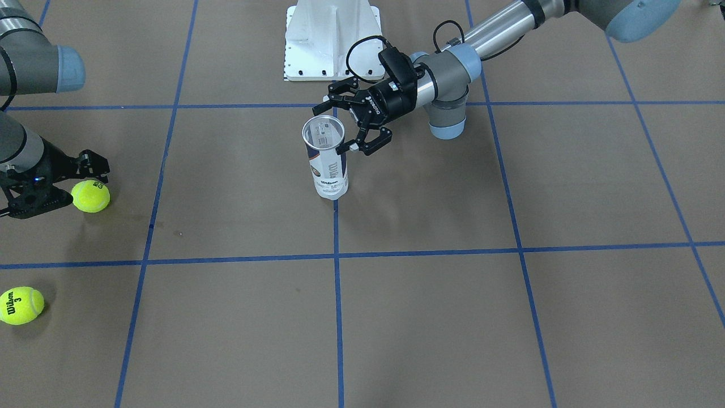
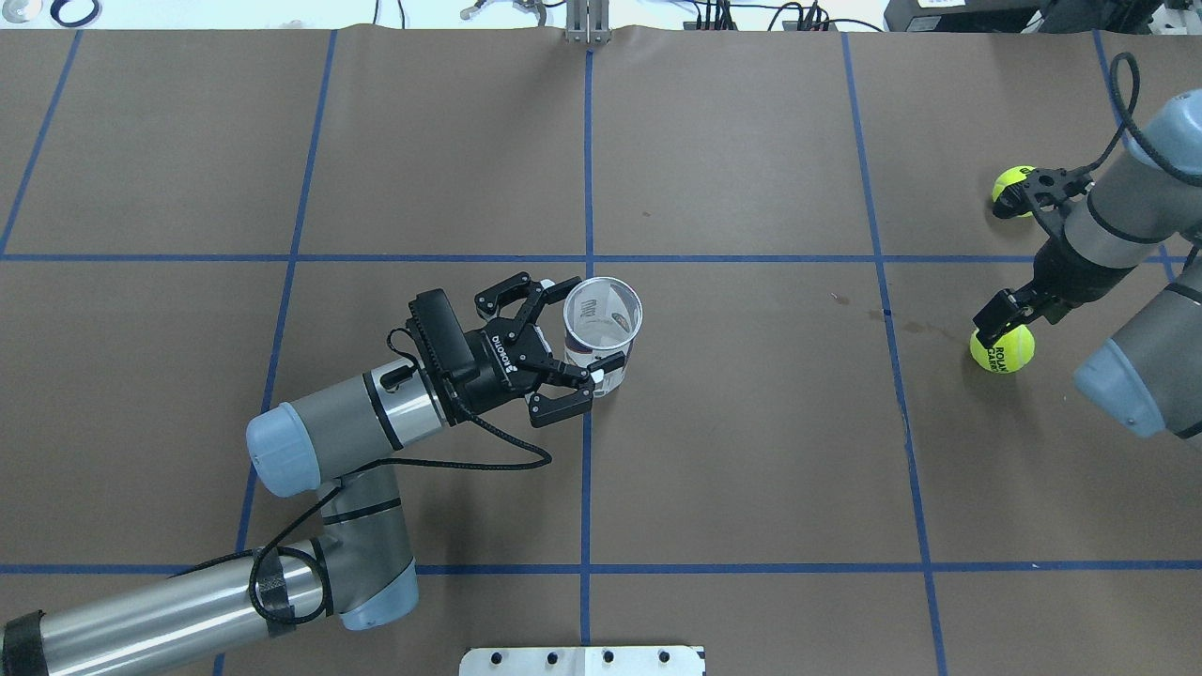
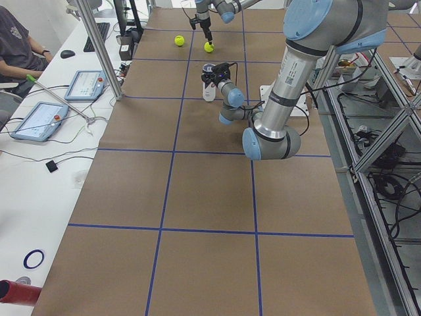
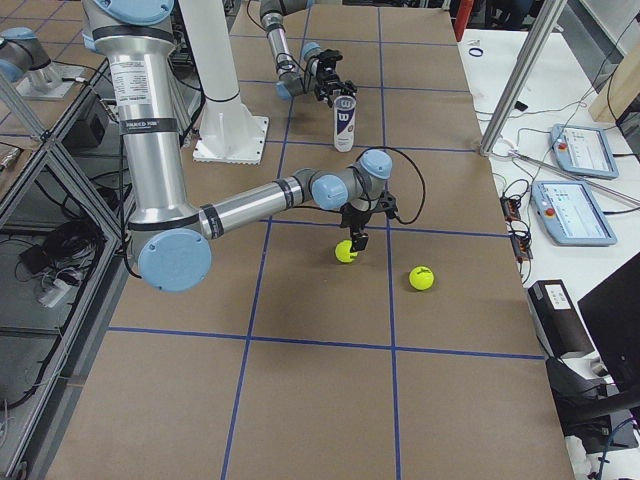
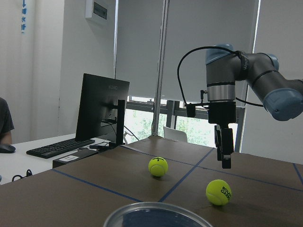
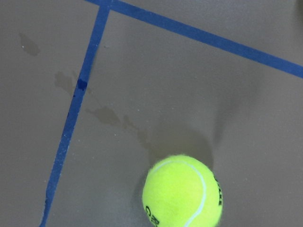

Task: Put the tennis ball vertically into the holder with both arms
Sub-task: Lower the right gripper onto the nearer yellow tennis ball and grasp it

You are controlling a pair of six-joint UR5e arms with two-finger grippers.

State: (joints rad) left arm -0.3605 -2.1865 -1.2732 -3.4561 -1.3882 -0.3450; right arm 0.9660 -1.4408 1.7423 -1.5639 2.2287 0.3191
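The jaws of the left arm stand spread either side of the holder near its open rim, not plainly squeezing. Those of the right arm hang spread just over a tennis ball at the overhead frame's right edge. The clear can looks light, thin-walled and slick to me, easy to tip or dent: grip gently, high up. It stands upright mid-frame on the surface, brown with blue tape lines; a monitor sits beyond.

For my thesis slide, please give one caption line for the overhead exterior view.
Left gripper, open, at the upright holder's side; right gripper, open, above a tennis ball; second ball lies beyond.
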